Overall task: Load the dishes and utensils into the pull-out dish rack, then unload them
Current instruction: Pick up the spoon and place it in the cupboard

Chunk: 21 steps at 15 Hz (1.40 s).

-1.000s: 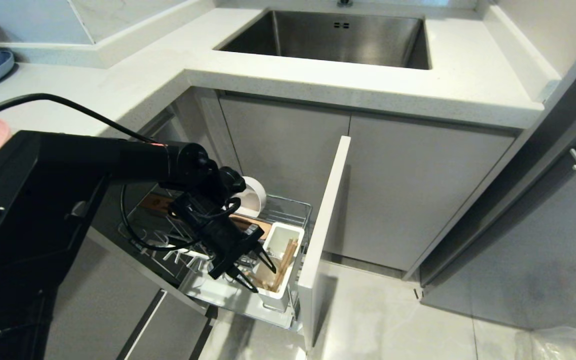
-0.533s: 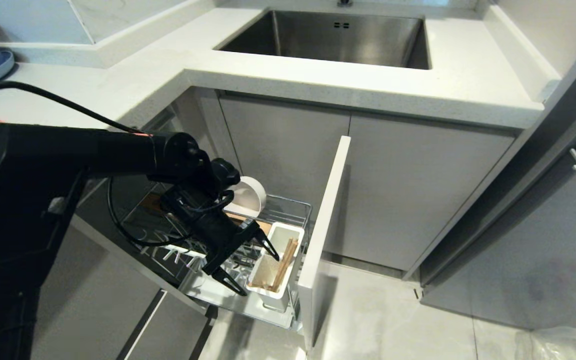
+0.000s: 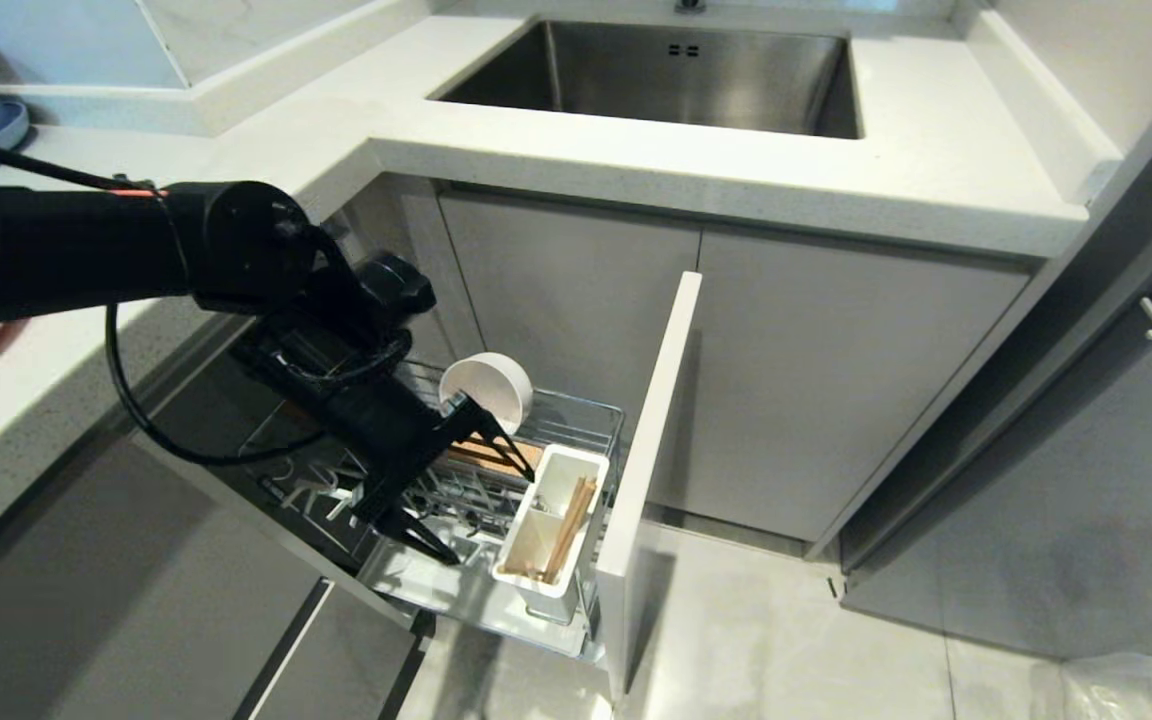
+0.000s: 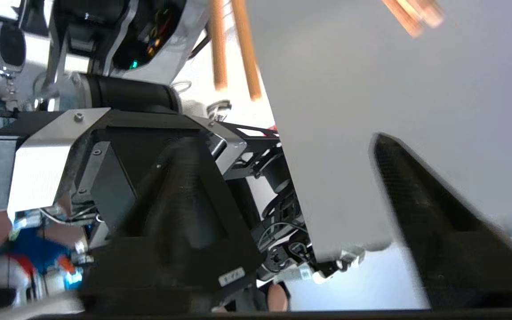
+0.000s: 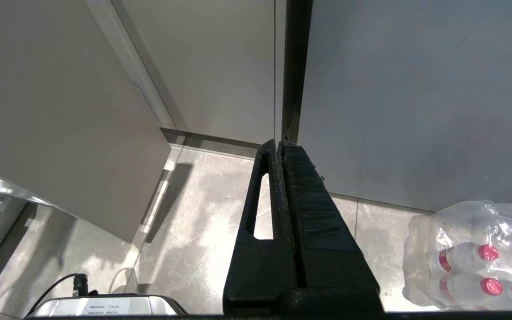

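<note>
Head view: the left end effector (image 3: pixel 456 478) hangs wide open and empty over the pull-out dish rack (image 3: pixel 576 420), with the chopsticks (image 3: pixel 568 528) standing in the white caddy (image 3: pixel 554 530) at its 4 o'clock and the cream bowl (image 3: pixel 488 392) propped at its 1 o'clock. The next reach should clear the upright prongs (image 3: pixel 456 500) and the grey cabinet front (image 3: pixel 648 470), the nearest obstructions. The right end effector (image 5: pixel 282 178) is parked closed near a pack of bottles (image 5: pixel 474 258); the sink (image 3: pixel 666 75) lies at 12 o'clock.

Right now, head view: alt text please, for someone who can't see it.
The robot's left gripper hangs open and empty above the pull-out dish rack. Chopsticks stand in the rack's white cutlery caddy, with a cream-white bowl propped behind. A steel sink sits in the countertop above.
</note>
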Available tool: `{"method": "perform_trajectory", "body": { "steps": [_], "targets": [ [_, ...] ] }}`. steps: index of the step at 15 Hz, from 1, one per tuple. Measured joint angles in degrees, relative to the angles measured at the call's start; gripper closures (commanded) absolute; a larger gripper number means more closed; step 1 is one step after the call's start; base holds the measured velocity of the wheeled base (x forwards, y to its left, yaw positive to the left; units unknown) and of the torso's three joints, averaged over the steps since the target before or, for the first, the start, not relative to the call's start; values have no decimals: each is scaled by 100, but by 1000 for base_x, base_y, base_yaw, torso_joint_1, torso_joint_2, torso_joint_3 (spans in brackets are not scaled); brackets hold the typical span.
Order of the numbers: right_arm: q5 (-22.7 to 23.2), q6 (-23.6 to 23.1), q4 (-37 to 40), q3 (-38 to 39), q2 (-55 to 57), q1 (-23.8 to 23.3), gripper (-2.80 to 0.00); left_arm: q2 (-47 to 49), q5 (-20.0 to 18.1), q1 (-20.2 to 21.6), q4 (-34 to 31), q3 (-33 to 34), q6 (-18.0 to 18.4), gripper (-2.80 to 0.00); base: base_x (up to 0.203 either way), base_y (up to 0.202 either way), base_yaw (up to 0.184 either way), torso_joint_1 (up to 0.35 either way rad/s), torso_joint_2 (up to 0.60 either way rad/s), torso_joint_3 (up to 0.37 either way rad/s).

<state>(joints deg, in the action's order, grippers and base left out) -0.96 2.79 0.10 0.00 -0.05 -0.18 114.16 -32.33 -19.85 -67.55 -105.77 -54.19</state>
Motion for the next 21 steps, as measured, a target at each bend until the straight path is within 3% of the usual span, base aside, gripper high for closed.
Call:
{"method": "perform_trajectory", "body": {
  "steps": [10, 13, 16, 19, 21],
  "targets": [
    [0, 1, 0, 0, 0, 0, 0, -1753, 29, -65, 7, -260, 200, 0, 0, 0, 0, 0, 0, 0],
    [0, 1, 0, 0, 0, 0, 0, -2413, 329, -84, 97, -518, 487, 0, 0, 0, 0, 0, 0, 0],
    [2, 1, 0, 0, 0, 0, 0, -3025, 1143, -78, 282, -583, 1081, 0, 0, 0, 0, 0, 0, 0],
    [0, 1, 0, 0, 0, 0, 0, -3507, 2505, 10, 380, -592, 1789, 0, 0, 0, 0, 0, 0, 0],
    [0, 1, 0, 0, 0, 0, 0, -3751, 3380, 393, 401, -595, 2198, 0, 0, 0, 0, 0, 0, 0]
  ]
}}
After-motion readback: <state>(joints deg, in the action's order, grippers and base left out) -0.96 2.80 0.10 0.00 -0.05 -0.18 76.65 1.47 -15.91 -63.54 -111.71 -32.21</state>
